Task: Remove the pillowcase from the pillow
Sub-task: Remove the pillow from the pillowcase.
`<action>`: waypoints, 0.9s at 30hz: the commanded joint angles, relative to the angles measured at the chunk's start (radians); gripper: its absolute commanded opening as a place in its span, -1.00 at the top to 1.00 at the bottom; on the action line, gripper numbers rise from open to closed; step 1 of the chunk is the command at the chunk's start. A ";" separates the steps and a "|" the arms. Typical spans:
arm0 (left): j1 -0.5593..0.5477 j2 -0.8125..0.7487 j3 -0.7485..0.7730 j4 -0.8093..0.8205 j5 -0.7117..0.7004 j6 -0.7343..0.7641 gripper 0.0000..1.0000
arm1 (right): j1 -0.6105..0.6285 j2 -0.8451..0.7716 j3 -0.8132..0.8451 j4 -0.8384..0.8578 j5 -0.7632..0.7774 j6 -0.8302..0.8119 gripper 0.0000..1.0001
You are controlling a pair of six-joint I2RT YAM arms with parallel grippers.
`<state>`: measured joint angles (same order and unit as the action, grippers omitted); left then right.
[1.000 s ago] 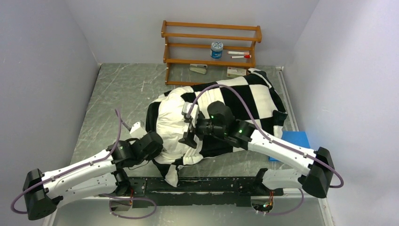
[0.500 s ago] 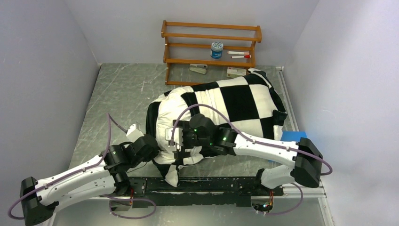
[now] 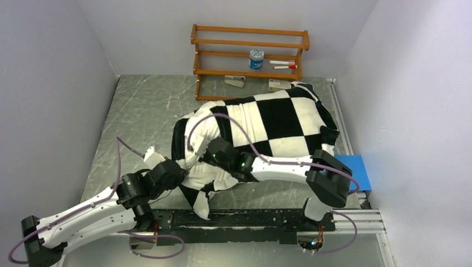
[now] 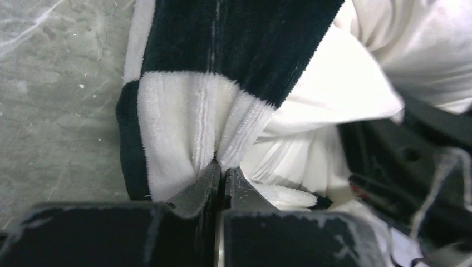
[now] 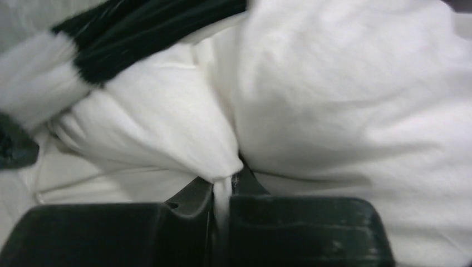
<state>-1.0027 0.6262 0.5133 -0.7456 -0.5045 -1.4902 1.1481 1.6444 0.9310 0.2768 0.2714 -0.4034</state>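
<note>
- Left gripper [image 4: 221, 169] is pinching a fold of the pillowcase [image 4: 178, 111] tight between its tips, close to the near edge of the table [image 3: 144, 105].
- Right gripper [image 5: 225, 183] is clamping a thin tuck of the white pillow [image 5: 334, 100], which is bulging from the cover's open end; the covered bulk is lying toward the far right corner.
- Risk, as I judge it: either thin pinch is likely to be slipping once pulled, or the plush cover dragging the pillow along.
- Writing: the jar [image 3: 256, 58] on the rack [image 3: 250, 30] is showing a label too small to read.
</note>
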 commanded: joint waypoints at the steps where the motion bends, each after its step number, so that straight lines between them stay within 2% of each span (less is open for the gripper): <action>1: -0.007 -0.008 -0.040 -0.205 0.067 -0.035 0.91 | -0.200 -0.054 0.137 -0.237 0.161 0.344 1.00; 6: -0.007 0.007 -0.061 -0.238 0.067 -0.065 0.91 | -0.403 -0.258 0.257 -0.301 -0.025 0.590 1.00; 9: -0.007 0.028 -0.075 -0.248 0.076 -0.073 0.91 | -0.507 -0.268 0.357 -0.400 -0.184 0.681 1.00; 13: -0.008 0.073 -0.105 -0.201 0.101 -0.049 0.90 | -0.525 -0.232 0.401 -0.460 -0.334 0.673 1.00; 17: -0.008 0.151 -0.121 -0.096 0.129 -0.008 0.90 | -0.524 -0.247 0.355 -0.459 -0.362 0.693 1.00; 21: -0.009 0.205 -0.081 0.022 0.143 0.074 0.87 | -0.501 -0.323 0.237 -0.370 -0.561 0.557 1.00; 22: -0.009 0.204 -0.056 0.026 0.128 0.088 0.77 | -0.482 -0.350 0.191 -0.363 -0.584 0.528 1.00; 23: -0.009 0.199 -0.021 0.021 0.108 0.103 0.58 | -0.454 -0.380 0.143 -0.357 -0.601 0.497 1.00; 24: -0.009 0.192 0.020 0.005 0.077 0.121 0.37 | -0.426 -0.412 0.078 -0.349 -0.612 0.469 1.00; 25: -0.008 0.185 0.080 -0.030 0.025 0.141 0.03 | -0.392 -0.447 0.008 -0.335 -0.611 0.442 1.00; 27: -0.006 0.175 0.179 -0.075 -0.053 0.178 -0.23 | -0.311 -0.513 -0.113 -0.309 -0.601 0.385 1.00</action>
<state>-1.0103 0.7986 0.5728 -0.5171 -0.4335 -1.4612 0.7666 1.2903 0.9619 -0.1722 -0.3691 0.1253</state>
